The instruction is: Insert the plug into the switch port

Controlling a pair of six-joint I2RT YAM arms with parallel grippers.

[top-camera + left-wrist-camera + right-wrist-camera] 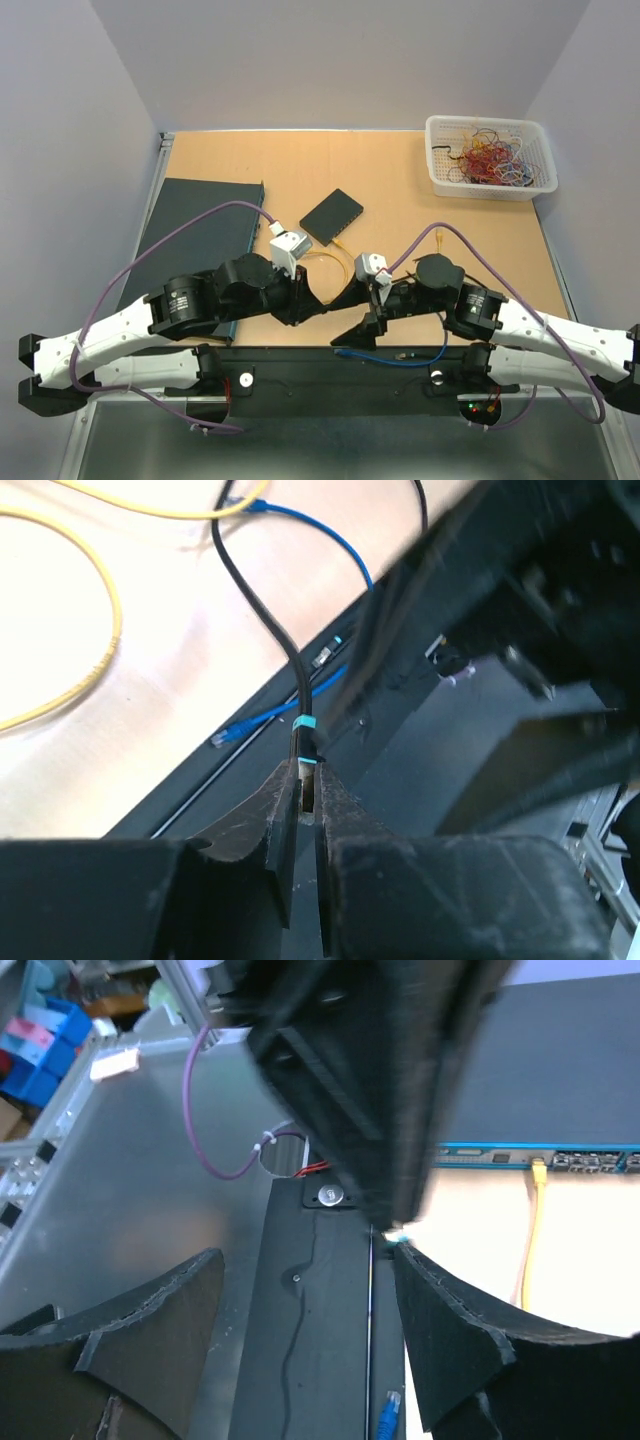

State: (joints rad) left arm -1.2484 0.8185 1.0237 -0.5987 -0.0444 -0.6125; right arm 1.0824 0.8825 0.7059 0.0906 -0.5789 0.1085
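1. left gripper (306, 772): jaws drawn narrow and clamped on the end of a black cable (262, 600), just below its cyan band (307, 723). From the fingertips the cable is seen rising and curving off twd the top of the wrist view.
2. Plug: the cable's end is buried betw. the pads, so the plug itself can't be made out. That end is held over the table top, short of the black bar (300, 375) at the near edge, well apart from the switch (200, 232).
3. right gripper (305, 1258): jaws spread wide, nothing held betw. them. The black bar and the end of a blue cable are seen thru the gap.
4. In the top view both grippers are found at the middle of the near edge, tips close together. Whether they touch can't be told.
5. The switch is laid flat at the table's left, behind the left arm. In the right wrist view its blue-edged front w/ a row of ports (590, 1160) is shown, and a yellow cable (532, 1220) is plugged into one port.
6. A blue cable (260, 720) is laid along the bar's edge, unplugged.
7. A small black box (332, 215) is set mid-table. A white basket (440, 180) of coloured wires is placed at the far right corner.
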